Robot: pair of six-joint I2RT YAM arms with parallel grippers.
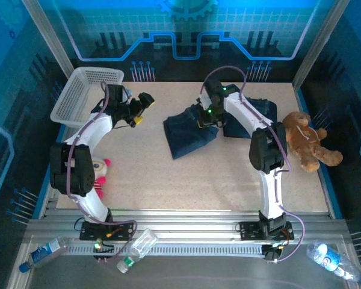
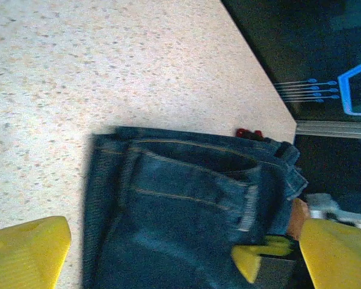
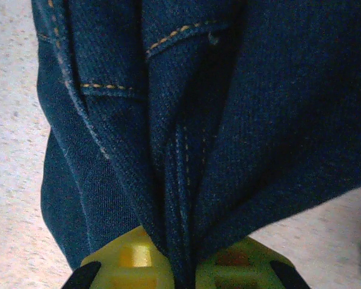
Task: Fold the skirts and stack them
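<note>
Since my right tool (image 3: 183,265) is pinched shut on a gathered ridge of the denim skirt (image 3: 240,108), I judge the step in hand to be carrying it, already folded, to the other denim. Skirt is folded and partly lifted, mid-bench (image 1: 168,180), far half, with the pinch at its upper edge; stitched seams and a pocket line run away from my fingers. Second denim piece (image 1: 262,111) sits just behind my right arm, toward the teddy bear (image 1: 304,141). Left tool (image 1: 142,107) hangs wide, holding nothing, apart from the cloth to its right, near the basket (image 1: 87,93). Stack begun with the folded denim at the right, by my reading. Next move calls for carrying the folded cloth over onto the other denim. Left tool likely not needed for this. Thick bunched denim may slip or drag the whole piece.
</note>
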